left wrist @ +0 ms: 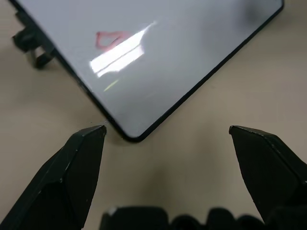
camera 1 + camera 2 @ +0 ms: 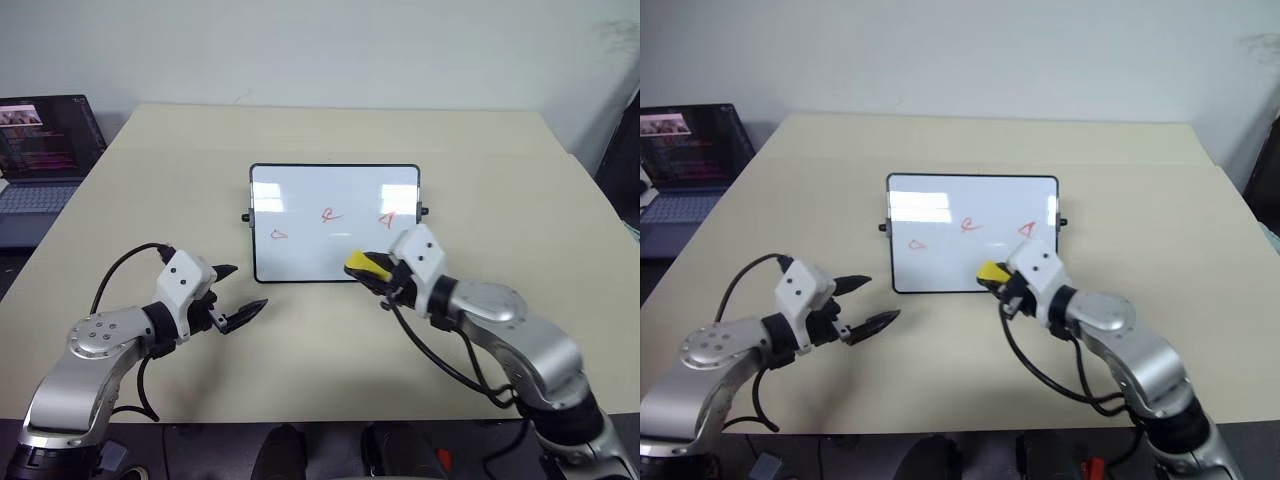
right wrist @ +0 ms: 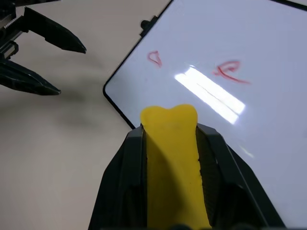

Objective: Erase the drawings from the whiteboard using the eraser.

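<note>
Red drawings (image 2: 331,215) mark the glossy white, black-framed whiteboard (image 2: 300,250); the eraser (image 2: 366,266) is bright yellow.

Count: one whiteboard (image 2: 335,200) is standing on one bench (image 2: 330,135), carrying three red drawings (image 2: 330,214); one eraser (image 2: 365,265) and one laptop (image 2: 45,150) are showing beside the whiteboard.

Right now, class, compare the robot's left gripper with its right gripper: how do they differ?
The left gripper has its jaws spread open and holds nothing; the right gripper has its jaws shut on the yellow eraser. The left gripper hangs over bare table near the whiteboard's corner; the right gripper is over the board's near edge. Both have black fingers and point towards the whiteboard.
</note>
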You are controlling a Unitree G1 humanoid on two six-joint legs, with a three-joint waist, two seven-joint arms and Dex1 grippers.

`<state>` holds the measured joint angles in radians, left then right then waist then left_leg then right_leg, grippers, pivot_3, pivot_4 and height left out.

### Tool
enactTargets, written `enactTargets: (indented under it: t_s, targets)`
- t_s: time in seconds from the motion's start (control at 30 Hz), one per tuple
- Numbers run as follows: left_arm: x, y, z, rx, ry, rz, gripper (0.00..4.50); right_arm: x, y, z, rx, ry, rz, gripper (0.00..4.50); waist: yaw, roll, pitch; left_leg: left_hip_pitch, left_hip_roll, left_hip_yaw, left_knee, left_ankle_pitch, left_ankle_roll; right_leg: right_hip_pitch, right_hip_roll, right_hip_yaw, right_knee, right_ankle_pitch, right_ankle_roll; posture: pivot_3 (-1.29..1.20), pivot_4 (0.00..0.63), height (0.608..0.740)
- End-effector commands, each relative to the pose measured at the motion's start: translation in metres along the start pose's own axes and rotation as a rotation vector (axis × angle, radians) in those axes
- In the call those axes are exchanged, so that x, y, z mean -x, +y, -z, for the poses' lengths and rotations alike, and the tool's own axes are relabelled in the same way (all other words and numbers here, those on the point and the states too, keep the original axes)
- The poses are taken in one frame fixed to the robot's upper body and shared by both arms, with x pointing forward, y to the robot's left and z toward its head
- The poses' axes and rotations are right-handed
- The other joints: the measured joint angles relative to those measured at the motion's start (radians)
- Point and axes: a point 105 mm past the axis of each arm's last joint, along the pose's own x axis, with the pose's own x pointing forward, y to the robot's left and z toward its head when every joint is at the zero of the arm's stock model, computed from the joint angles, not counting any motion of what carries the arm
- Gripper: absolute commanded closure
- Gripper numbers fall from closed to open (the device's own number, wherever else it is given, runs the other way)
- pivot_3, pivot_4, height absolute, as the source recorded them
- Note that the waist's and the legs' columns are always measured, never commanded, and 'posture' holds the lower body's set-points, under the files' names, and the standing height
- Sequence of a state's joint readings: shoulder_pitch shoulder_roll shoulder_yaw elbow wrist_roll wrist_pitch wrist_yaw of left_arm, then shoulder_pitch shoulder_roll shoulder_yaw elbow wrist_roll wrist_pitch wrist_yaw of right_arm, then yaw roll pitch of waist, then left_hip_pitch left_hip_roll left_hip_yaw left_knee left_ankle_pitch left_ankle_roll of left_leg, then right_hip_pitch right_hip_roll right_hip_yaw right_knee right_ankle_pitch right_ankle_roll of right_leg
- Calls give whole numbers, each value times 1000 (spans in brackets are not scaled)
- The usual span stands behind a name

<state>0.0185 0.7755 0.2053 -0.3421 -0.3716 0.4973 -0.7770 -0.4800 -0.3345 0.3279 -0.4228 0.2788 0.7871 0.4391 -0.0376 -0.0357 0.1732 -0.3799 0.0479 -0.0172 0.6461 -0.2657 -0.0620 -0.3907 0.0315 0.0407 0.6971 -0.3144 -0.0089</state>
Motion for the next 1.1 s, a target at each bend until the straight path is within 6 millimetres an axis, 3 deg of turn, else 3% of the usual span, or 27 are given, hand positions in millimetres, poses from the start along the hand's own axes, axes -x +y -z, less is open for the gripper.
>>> enactTargets:
  t_s: [0.03, 0.23, 0.33, 0.47, 0.77, 0.83, 1.0, 1.1]
  targets:
    - [6, 10, -12, -43, -20, -20, 0, -31, 1, -21, 110, -58, -28, 3451, -2, 0, 0, -1, 0, 0, 0, 0, 0, -1, 0, 0, 0, 1, -1, 0, 150, 740]
    - [7, 14, -15, -62, -1, -11, 0, -71, 10, -48, 405, -85, -76, 3451, 5, -1, 0, -11, 0, 0, 0, 0, 0, -10, -3, -1, 0, 1, -1, 0, 150, 740]
    - [7, 11, -16, -75, 4, 12, 0, -93, 5, -63, 551, -113, -6, 3451, 4, -1, 0, -17, 0, 0, 1, 0, 0, -16, -4, -1, 2, 1, -2, 0, 150, 740]
    - [4, 7, -15, -80, 6, 33, 0, -112, 3, -61, 580, -111, 25, 3452, 3, -1, 0, -17, 0, 0, 1, 0, 0, -17, -4, -2, 3, 1, -2, 0, 150, 740]
    - [2, 2, -16, -88, 5, 59, 0, -113, 18, -9, 638, 114, -186, 3452, 4, -1, -1, -17, -2, 0, 1, 0, 0, -17, -7, -2, 3, 1, -2, 0, 150, 740]
    - [2, 2, -17, -90, 3, 60, 0, -113, 17, -12, 649, 103, -172, 3452, 4, -1, -1, -17, -2, 0, 1, 0, 0, -17, -7, -3, 4, 1, -2, 0, 150, 740]
    - [2, 1, -18, -92, 0, 69, 0, -119, -9, -49, 677, -14, 31, 3452, 4, -1, -1, -16, -2, 0, 4, 0, 0, -17, -7, -3, 9, 1, -2, 0, 150, 740]
    - [2, 0, -18, -91, 0, 72, 0, -118, -5, -33, 679, 46, -34, 3452, 4, -1, -1, -16, -2, 0, 7, 0, 0, -17, -7, -3, 11, 1, -2, 0, 150, 740]
